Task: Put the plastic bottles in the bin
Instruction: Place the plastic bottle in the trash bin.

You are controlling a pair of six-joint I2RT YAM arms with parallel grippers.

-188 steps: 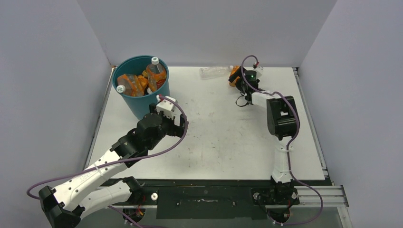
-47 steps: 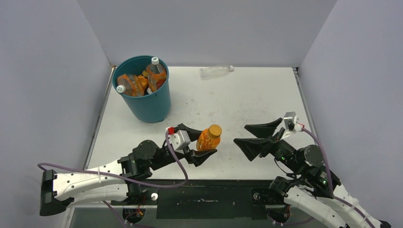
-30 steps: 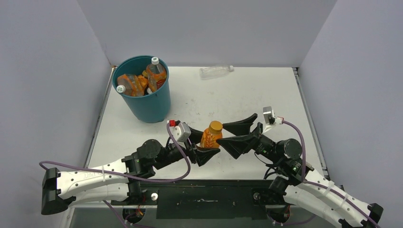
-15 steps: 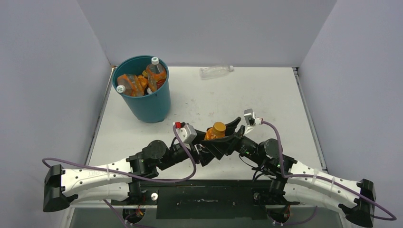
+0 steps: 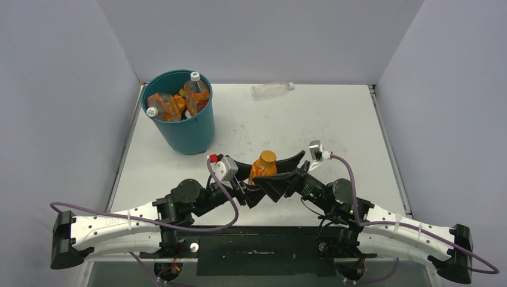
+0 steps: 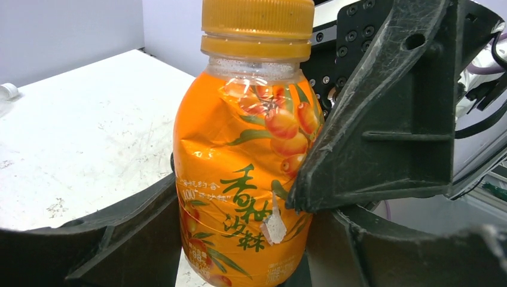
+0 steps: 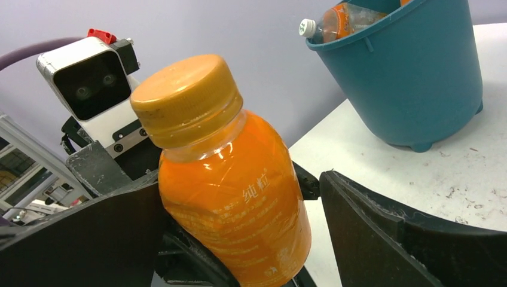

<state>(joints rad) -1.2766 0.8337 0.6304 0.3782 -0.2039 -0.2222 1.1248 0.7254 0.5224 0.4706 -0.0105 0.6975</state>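
An orange plastic bottle [image 5: 262, 167] with an orange cap stands upright above the table's near middle, with my left gripper [image 5: 253, 183] shut on its lower body [image 6: 245, 167]. My right gripper [image 5: 277, 174] is open around the same bottle [image 7: 233, 191]: one finger rests against its side, and the other stands apart with a gap. The teal bin [image 5: 186, 134] sits at the back left and holds several orange plastic bottles [image 5: 173, 103]. A clear plastic bottle [image 5: 272, 89] lies on its side at the table's far edge.
Both arms stretch in from the near edge and meet at the middle. Grey walls close off the table's left, back and right. In the right wrist view, the bin [image 7: 412, 78] stands beyond the held bottle.
My right gripper has moved left and is now open around the orange bottle held by the left gripper. The left gripper and the bottle have moved up and toward the near edge.
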